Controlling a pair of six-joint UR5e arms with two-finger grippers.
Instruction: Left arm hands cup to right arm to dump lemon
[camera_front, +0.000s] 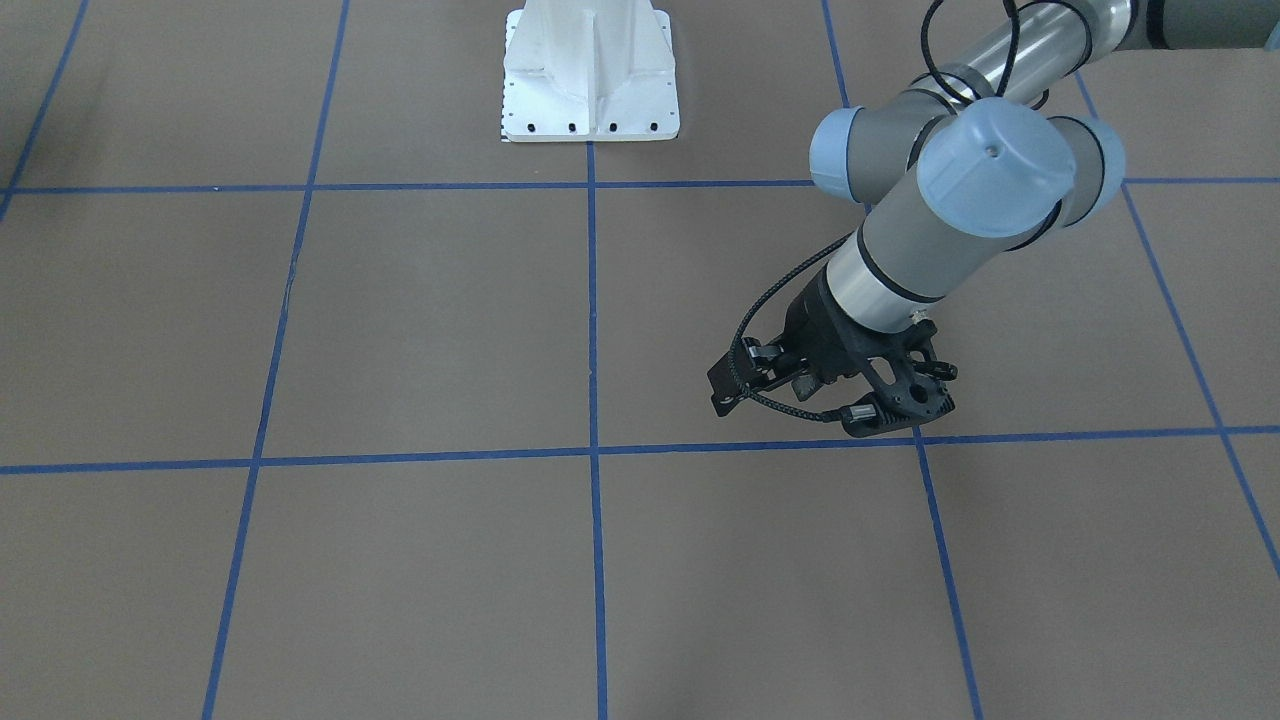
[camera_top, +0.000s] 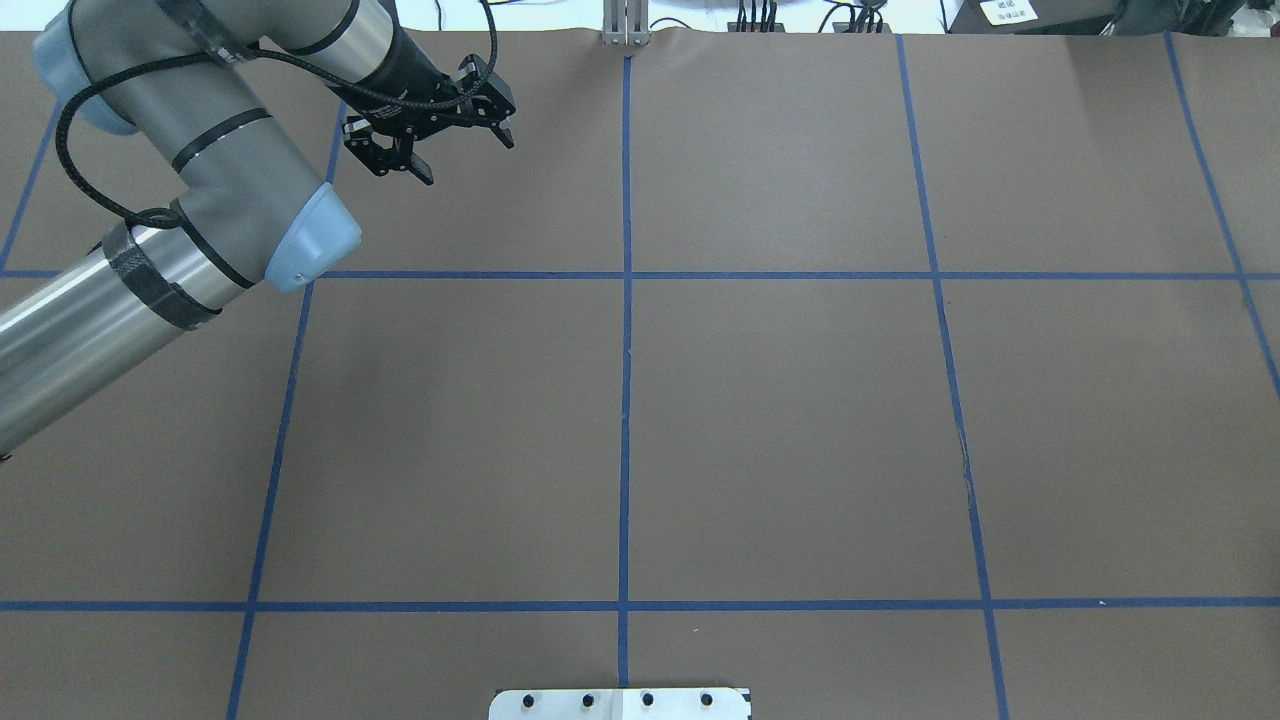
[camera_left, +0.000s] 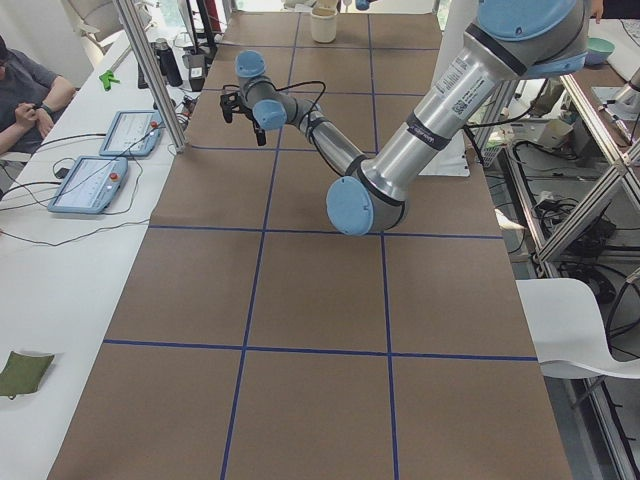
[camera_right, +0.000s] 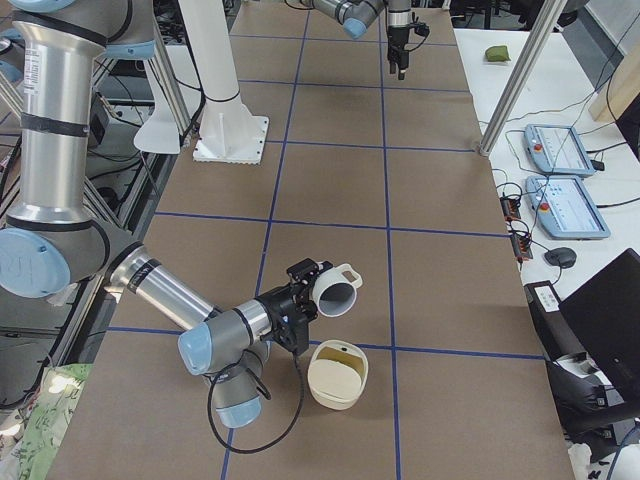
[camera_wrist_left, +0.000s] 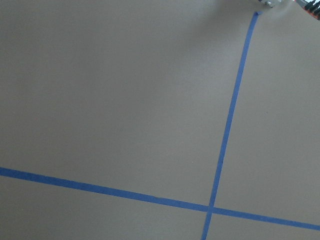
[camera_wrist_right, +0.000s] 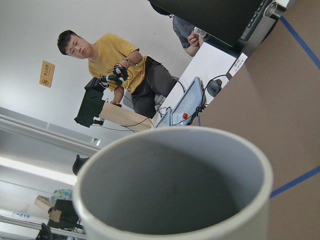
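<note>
- Starting at our left, the left gripper (camera_top: 466, 158) hangs over the table's (camera_top: 800, 420) far side. Its fingers are spread wide with nothing between them. Its wrist view shows only matte brown cover and blue tape (camera_wrist_left: 227, 125).
- Moving right, the cup (camera_right: 335, 292) sits at the tip of the right gripper (camera_right: 308, 292), off the table and tipped onto its side. Those jaws are closed on the cup.
- From the right wrist we look into the cup's mouth: a thick pale rim and a smooth dark grey inside, with no lemon in it.
- We judge the cup stiff, glossy and slippery, fairly light, and likely to chip if dropped. We would pinch the wall over the rim, or take the squared handle (camera_right: 349, 270).
- A cream, rounded bowl (camera_right: 338, 392) stands on the table near the cup's mouth.
- A dull yellowish patch inside the bowl may be the lemon (camera_right: 340, 352), but it is too small to be sure.
</note>
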